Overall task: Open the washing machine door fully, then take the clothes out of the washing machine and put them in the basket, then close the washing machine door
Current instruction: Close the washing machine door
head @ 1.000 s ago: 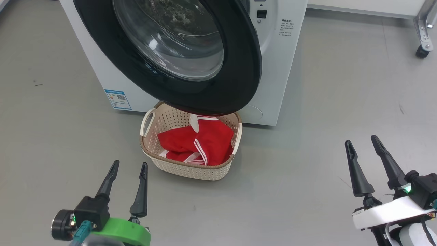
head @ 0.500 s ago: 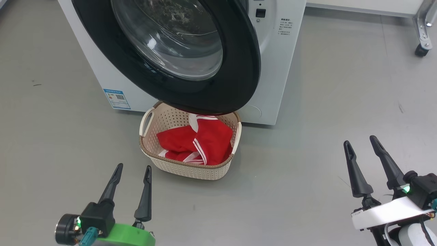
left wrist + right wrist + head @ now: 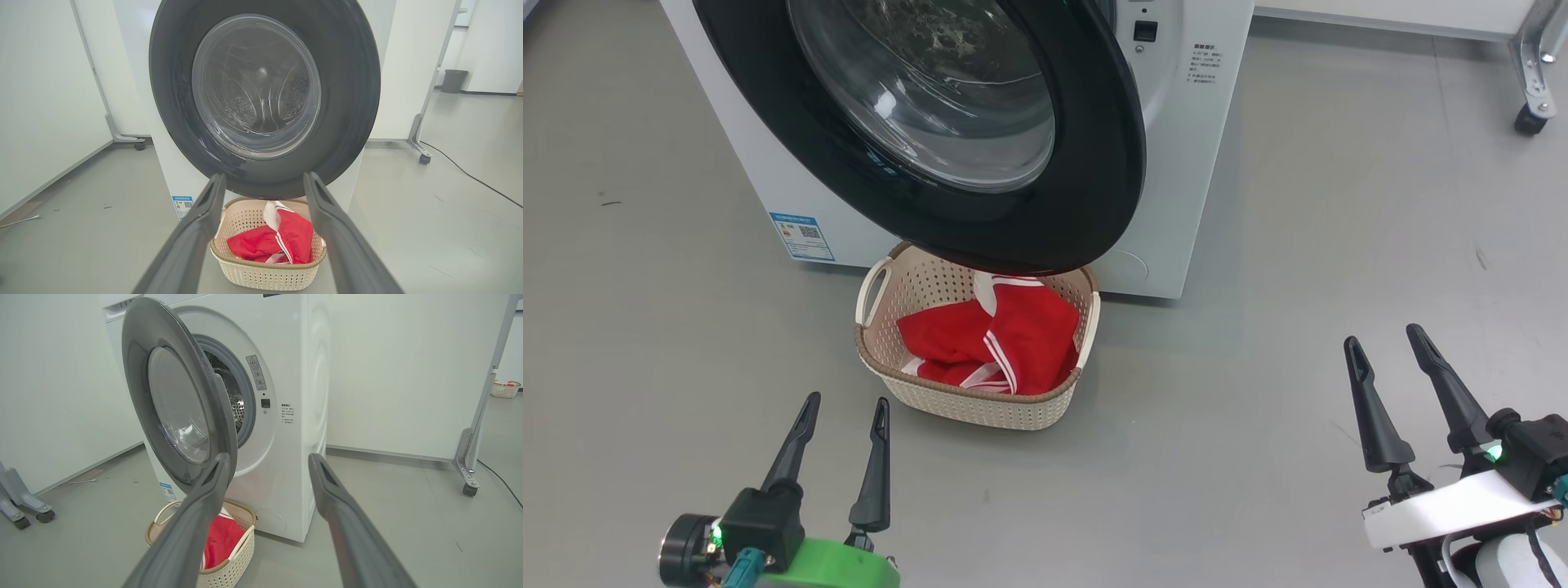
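The washing machine [image 3: 1192, 163] stands ahead, and its door [image 3: 1094, 163] hangs partly swung out over the basket [image 3: 964, 392]. The drum opening [image 3: 233, 400] shows behind the door in the right wrist view. Red clothes [image 3: 1013, 335] with white stripes lie in the cream basket on the floor. My left gripper [image 3: 847, 399] is open and empty, low and just left of the basket. My right gripper [image 3: 1382, 334] is open and empty, well right of the machine. In the left wrist view the door [image 3: 347, 102] stands above the basket [image 3: 265, 273] and the clothes [image 3: 294, 237].
A wheeled frame leg [image 3: 1531, 122] stands at the far right. White partition panels flank the machine, a cable [image 3: 470, 175] runs over the floor and a dark bin [image 3: 453, 81] sits behind. Grey floor lies open to the right of the machine.
My left gripper has drifted slightly right and lower in the head view. The door, the basket and the right gripper stand as before.
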Controlling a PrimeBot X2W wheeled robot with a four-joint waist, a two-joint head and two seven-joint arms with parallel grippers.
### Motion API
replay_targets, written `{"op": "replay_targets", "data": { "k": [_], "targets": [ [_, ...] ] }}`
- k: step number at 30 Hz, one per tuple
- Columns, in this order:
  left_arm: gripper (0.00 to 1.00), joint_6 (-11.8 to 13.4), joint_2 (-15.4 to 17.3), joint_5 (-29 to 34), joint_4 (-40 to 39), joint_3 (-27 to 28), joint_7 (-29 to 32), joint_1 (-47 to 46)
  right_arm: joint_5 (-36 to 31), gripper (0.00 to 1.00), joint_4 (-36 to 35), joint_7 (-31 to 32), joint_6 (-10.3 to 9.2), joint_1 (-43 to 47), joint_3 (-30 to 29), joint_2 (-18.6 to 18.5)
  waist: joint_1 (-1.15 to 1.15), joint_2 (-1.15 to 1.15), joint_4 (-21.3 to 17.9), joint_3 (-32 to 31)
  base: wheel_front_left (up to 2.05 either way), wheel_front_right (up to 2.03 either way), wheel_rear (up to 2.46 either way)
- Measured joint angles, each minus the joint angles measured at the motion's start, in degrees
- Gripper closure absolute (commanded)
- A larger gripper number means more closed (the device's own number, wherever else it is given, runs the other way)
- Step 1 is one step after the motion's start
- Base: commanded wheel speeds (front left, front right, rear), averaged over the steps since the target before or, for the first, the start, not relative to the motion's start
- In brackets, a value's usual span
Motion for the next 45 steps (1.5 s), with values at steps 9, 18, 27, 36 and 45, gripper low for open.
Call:
{"op": "replay_targets", "data": {
  "k": [9, 18, 27, 36, 45],
  "targets": [
    [0.00, 0.00, -0.43, 0.83, -0.30, -0.04, 0.00, 0.63, -0.35, 1.00, -0.90, 0.00, 0.00, -0.01, 0.51, -0.27, 0.00, 0.00, 0.19, 0.36, 0.00, 0.00, 0.00],
    [0.00, -0.03, -1.46, 1.82, -1.02, -0.73, 0.00, 0.63, -1.52, 1.00, -3.32, 0.00, 0.00, -0.37, 2.85, -3.56, 0.00, 0.00, 1.02, 2.28, 0.00, 0.00, 0.00],
    [0.00, -0.03, -2.16, 3.77, -1.78, -2.65, 0.00, 0.48, -3.21, 1.00, -5.82, 0.00, 0.01, -6.21, 9.60, -10.80, 0.00, 0.00, 2.77, 5.44, 0.00, 0.00, 0.00],
    [0.00, -0.03, -3.33, 4.86, -2.69, -4.10, 0.00, 0.12, -2.33, 1.00, -6.70, -0.01, 0.01, -14.06, 15.45, -16.35, 0.00, 0.00, 5.00, 9.51, 0.00, 0.00, 0.00],
    [0.00, -0.03, -3.57, 5.27, -4.88, -7.89, 0.00, -2.65, -1.75, 1.00, -7.89, 1.09, 0.01, -22.64, 18.98, -22.65, 0.00, 0.00, 7.62, 15.00, 0.00, 0.00, 0.00]
  ]
}}
